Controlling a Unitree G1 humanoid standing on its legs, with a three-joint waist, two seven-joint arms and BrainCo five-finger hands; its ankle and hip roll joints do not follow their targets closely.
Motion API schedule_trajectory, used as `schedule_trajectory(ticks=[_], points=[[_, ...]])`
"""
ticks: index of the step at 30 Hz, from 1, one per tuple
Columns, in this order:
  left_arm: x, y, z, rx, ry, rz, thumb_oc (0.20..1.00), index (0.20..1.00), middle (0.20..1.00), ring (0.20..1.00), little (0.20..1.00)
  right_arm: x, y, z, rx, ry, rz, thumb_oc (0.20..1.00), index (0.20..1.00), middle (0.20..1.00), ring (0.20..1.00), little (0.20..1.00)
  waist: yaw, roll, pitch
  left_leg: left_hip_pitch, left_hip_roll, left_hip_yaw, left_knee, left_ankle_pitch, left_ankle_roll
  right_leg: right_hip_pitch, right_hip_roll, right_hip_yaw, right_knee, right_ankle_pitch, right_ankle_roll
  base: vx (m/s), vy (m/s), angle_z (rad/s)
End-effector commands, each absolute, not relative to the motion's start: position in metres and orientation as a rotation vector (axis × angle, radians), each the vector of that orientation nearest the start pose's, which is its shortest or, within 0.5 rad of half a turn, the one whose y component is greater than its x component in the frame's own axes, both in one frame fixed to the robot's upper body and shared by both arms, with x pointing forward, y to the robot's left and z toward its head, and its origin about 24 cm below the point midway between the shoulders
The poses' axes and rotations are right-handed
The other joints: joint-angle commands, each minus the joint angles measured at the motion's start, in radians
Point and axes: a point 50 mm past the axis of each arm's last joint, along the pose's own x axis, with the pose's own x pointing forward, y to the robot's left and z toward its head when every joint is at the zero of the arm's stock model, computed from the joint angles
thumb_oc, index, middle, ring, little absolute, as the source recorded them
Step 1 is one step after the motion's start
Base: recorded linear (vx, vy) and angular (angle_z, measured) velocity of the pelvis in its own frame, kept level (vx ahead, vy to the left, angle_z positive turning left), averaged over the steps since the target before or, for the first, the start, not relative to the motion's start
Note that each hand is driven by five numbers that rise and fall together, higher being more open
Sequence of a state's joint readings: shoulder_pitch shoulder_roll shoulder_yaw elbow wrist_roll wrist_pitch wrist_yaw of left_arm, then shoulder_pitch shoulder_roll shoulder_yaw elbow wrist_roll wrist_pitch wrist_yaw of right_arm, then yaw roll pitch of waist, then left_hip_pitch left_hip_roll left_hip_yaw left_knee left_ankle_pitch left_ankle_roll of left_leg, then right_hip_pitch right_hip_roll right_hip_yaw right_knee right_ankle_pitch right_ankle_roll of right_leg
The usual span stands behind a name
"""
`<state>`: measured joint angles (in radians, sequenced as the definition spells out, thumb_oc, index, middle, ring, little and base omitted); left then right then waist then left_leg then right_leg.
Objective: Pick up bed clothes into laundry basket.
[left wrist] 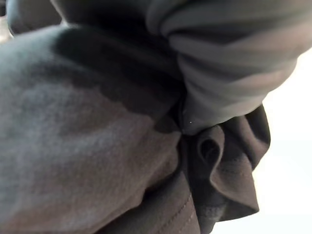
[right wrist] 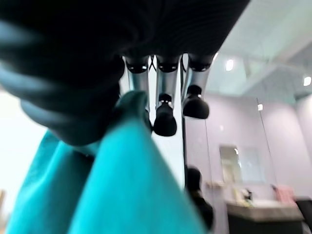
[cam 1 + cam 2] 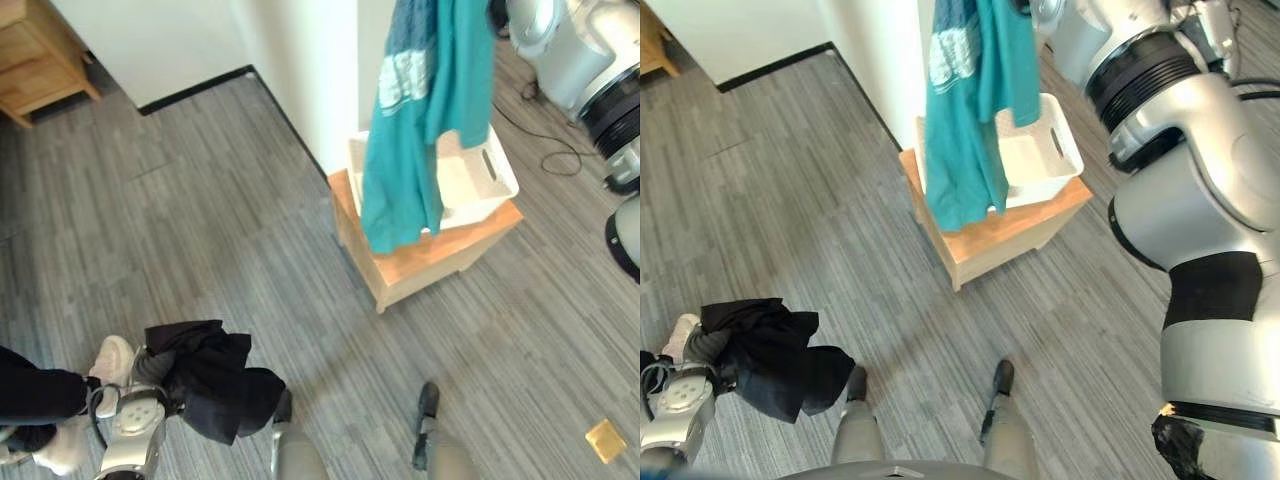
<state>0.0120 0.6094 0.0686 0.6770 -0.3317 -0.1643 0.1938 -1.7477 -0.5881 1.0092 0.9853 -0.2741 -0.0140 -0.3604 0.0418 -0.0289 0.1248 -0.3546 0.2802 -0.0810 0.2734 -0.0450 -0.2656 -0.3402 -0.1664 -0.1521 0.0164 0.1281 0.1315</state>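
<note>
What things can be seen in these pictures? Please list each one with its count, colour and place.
teal garment: one, teal with a pale print, hanging from above, its lower part draped over the basket
laundry basket: one, white, on the small table
small table: one, light wood, beside the white wall corner
dark garment: one, black, bunched at the lower left above the floor
wooden furniture: one, light wood, far left corner
yellow square: one, on the grey floor at the lower right
person's shoe: one, pale, beside the dark garment
left robot hand: dark cover, buried in the dark garment
right robot hand: silver fingers with dark tips, pinching the teal garment
</note>
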Motion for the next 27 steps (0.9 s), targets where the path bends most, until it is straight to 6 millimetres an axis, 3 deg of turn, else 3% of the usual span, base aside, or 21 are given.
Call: schedule_trajectory(ticks=[1, 3, 5, 6, 7, 8, 9, 11, 13, 14, 15, 16, 17, 18, 21, 23, 25, 26, 27], points=[[0.228, 0.376, 0.042, 0.43, 0.183, 0.553, 0.2, 0.2, 0.2, 0.2, 0.2, 0.362, -0.112, 0.459, -1.335, -0.977, -0.467, 0.2, 0.2, 0.2, 0.2, 0.2, 0.074, -0.031, 0.045, 0.35, -0.123, -0.041, 0.017, 0.215, 0.102, 0.087, 0.228, -0.065, -0.048, -0.147, -0.086, 0.1, 0.004, -0.22], [0.233, 0.375, 0.046, 0.44, 0.173, 0.546, 0.2, 0.2, 0.2, 0.2, 0.2, 0.362, -0.122, 0.46, -1.318, -0.96, -0.487, 0.2, 0.2, 0.2, 0.2, 0.2, 0.073, -0.057, 0.053, 0.327, -0.115, -0.046, -0.063, 0.154, 0.121, 0.09, 0.212, -0.044, -0.024, -0.165, -0.077, 0.17, 0.017, -0.02], [0.234, 0.371, 0.043, 0.439, 0.183, 0.526, 0.2, 0.2, 0.2, 0.2, 0.2, 0.359, -0.133, 0.466, -1.284, -0.956, -0.521, 0.2, 0.2, 0.2, 0.2, 0.2, 0.107, -0.116, 0.095, 0.167, -0.152, -0.023, -0.078, 0.046, 0.14, 0.147, 0.169, -0.002, -0.029, -0.2, -0.07, 0.34, -0.032, -0.14], [0.234, 0.37, 0.041, 0.437, 0.189, 0.517, 0.2, 0.2, 0.2, 0.2, 0.2, 0.359, -0.138, 0.465, -1.279, -0.948, -0.529, 0.2, 0.2, 0.2, 0.2, 0.2, 0.126, -0.125, 0.11, 0.111, -0.17, -0.009, -0.117, 0.049, 0.141, 0.181, 0.167, 0.017, -0.035, -0.212, -0.071, 0.47, -0.011, -0.17], [0.232, 0.364, 0.036, 0.431, 0.199, 0.488, 0.2, 0.2, 0.2, 0.2, 0.2, 0.356, -0.155, 0.468, -1.274, -0.935, -0.587, 0.2, 0.2, 0.2, 0.2, 0.2, 0.16, -0.107, 0.133, -0.022, -0.157, 0.08, -0.194, 0.167, 0.131, 0.273, 0.181, 0.033, -0.046, -0.249, -0.079, 0.47, 0.002, -0.16], [0.232, 0.36, 0.034, 0.437, 0.203, 0.463, 0.2, 0.2, 0.2, 0.2, 0.2, 0.355, -0.166, 0.469, -1.295, -0.916, -0.616, 0.2, 0.2, 0.2, 0.2, 0.2, 0.177, -0.101, 0.137, -0.064, -0.153, 0.149, -0.23, 0.205, 0.13, 0.312, 0.186, 0.039, -0.049, -0.263, -0.083, 0.37, 0.013, -0.02], [0.233, 0.359, 0.034, 0.437, 0.203, 0.46, 0.2, 0.2, 0.2, 0.2, 0.2, 0.355, -0.167, 0.469, -1.297, -0.914, -0.617, 0.2, 0.2, 0.2, 0.2, 0.2, 0.183, -0.105, 0.14, -0.056, -0.156, 0.156, -0.237, 0.206, 0.13, 0.315, 0.181, 0.044, -0.051, -0.266, -0.083, 0.28, 0.035, 0.17], [0.225, 0.358, 0.025, 0.452, 0.244, 0.441, 0.2, 0.2, 0.2, 0.2, 0.2, 0.361, -0.176, 0.458, -1.374, -0.86, -0.622, 0.2, 0.2, 0.2, 0.2, 0.2, 0.198, -0.095, 0.128, -0.015, -0.14, 0.237, -0.319, 0.225, 0.137, 0.367, 0.189, 0.056, -0.011, -0.313, -0.079, 0.38, 0.155, -0.41], [0.221, 0.358, 0.016, 0.469, 0.289, 0.456, 0.2, 0.2, 0.2, 0.2, 0.2, 0.369, -0.184, 0.441, -1.395, -0.802, -0.61, 0.2, 0.2, 0.2, 0.2, 0.2, 0.184, -0.115, 0.096, 0.033, -0.163, 0.23, -0.332, 0.233, 0.163, 0.424, 0.182, 0.086, 0.044, -0.337, -0.061, 0.47, 0.212, -0.15], [0.223, 0.356, 0.014, 0.497, 0.302, 0.445, 0.2, 0.2, 0.2, 0.2, 0.2, 0.371, -0.186, 0.436, -1.406, -0.79, -0.601, 0.2, 0.2, 0.2, 0.2, 0.2, 0.177, -0.136, 0.086, 0.066, -0.174, 0.259, -0.331, 0.218, 0.18, 0.429, 0.161, 0.082, 0.122, -0.334, -0.027, 0.4, 0.183, 0.43], [0.22, 0.357, 0.011, 0.497, 0.316, 0.451, 0.2, 0.2, 0.2, 0.2, 0.2, 0.372, -0.187, 0.433, -1.408, -0.777, -0.597, 0.2, 0.2, 0.2, 0.2, 0.2, 0.171, -0.144, 0.083, 0.105, -0.18, 0.275, -0.333, 0.203, 0.191, 0.413, 0.139, 0.072, 0.195, -0.283, -0.003, 0.45, 0.245, 0.01], [0.221, 0.355, 0.011, 0.512, 0.317, 0.437, 0.2, 0.2, 0.2, 0.2, 0.2, 0.37, -0.188, 0.439, -1.398, -0.777, -0.607, 0.2, 0.2, 0.2, 0.2, 0.2, 0.135, -0.144, 0.094, 0.193, -0.182, 0.296, -0.339, 0.172, 0.213, 0.34, 0.098, 0.068, 0.407, -0.167, 0.035, 0.38, 0.249, -0.31], [0.222, 0.353, 0.011, 0.518, 0.316, 0.433, 0.2, 0.2, 0.2, 0.2, 0.2, 0.369, -0.188, 0.44, -1.385, -0.78, -0.611, 0.2, 0.2, 0.2, 0.2, 0.2, 0.123, -0.119, 0.094, 0.226, -0.164, 0.294, -0.35, 0.167, 0.218, 0.288, 0.107, 0.067, 0.478, -0.136, 0.036, 0.34, 0.233, -0.48], [0.224, 0.351, 0.011, 0.515, 0.307, 0.427, 0.2, 0.2, 0.2, 0.2, 0.2, 0.369, -0.188, 0.441, -1.383, -0.784, -0.615, 0.2, 0.2, 0.2, 0.2, 0.2, 0.116, -0.111, 0.095, 0.249, -0.16, 0.296, -0.353, 0.156, 0.218, 0.251, 0.086, 0.053, 0.516, -0.129, 0.042, 0.24, 0.103, -0.28], [0.233, 0.348, 0.02, 0.494, 0.257, 0.424, 0.2, 0.2, 0.2, 0.2, 0.2, 0.366, -0.195, 0.444, -1.408, -0.787, -0.643, 0.2, 0.2, 0.2, 0.2, 0.2, 0.091, -0.115, 0.087, 0.29, -0.149, 0.29, -0.361, 0.126, 0.198, 0.217, 0.001, -0.026, 0.389, -0.16, 0.028, 0.28, -0.048, -0.09], [0.233, 0.346, 0.018, 0.473, 0.254, 0.426, 0.2, 0.2, 0.2, 0.2, 0.2, 0.362, -0.195, 0.452, -1.426, -0.798, -0.655, 0.2, 0.2, 0.2, 0.2, 0.2, 0.063, -0.124, 0.078, 0.316, -0.147, 0.273, -0.361, 0.095, 0.179, 0.218, -0.02, -0.052, 0.197, -0.169, 0.022, 0.36, -0.137, -0.23], [0.229, 0.346, 0.011, 0.464, 0.28, 0.429, 0.2, 0.2, 0.2, 0.2, 0.2, 0.358, -0.199, 0.456, -1.455, -0.795, -0.671, 0.2, 0.2, 0.2, 0.2, 0.2, 0.029, -0.14, 0.065, 0.352, -0.144, 0.247, -0.361, 0.061, 0.162, 0.198, -0.024, -0.035, 0.013, -0.108, 0.044, 0.4, -0.166, -0.09], [0.223, 0.349, 0.007, 0.473, 0.306, 0.458, 0.2, 0.2, 0.2, 0.2, 0.2, 0.358, -0.219, 0.451, -1.49, -0.742, -0.721, 0.2, 0.2, 0.2, 0.2, 0.2, 0.019, -0.139, 0.062, 0.371, -0.133, 0.246, -0.361, 0.045, 0.155, 0.19, -0.033, -0.025, -0.039, -0.078, 0.066, 0.32, -0.152, 0.18], [0.226, 0.353, 0.013, 0.516, 0.3, 0.43, 0.2, 0.2, 0.2, 0.2, 0.2, 0.357, -0.212, 0.456, -1.489, -0.741, -0.701, 0.2, 0.2, 0.2, 0.2, 0.2, 0.013, -0.159, 0.054, 0.38, -0.139, 0.236, -0.361, 0.037, 0.152, 0.208, -0.038, -0.006, -0.078, -0.062, 0.071, 0.26, -0.117, 0.5]])
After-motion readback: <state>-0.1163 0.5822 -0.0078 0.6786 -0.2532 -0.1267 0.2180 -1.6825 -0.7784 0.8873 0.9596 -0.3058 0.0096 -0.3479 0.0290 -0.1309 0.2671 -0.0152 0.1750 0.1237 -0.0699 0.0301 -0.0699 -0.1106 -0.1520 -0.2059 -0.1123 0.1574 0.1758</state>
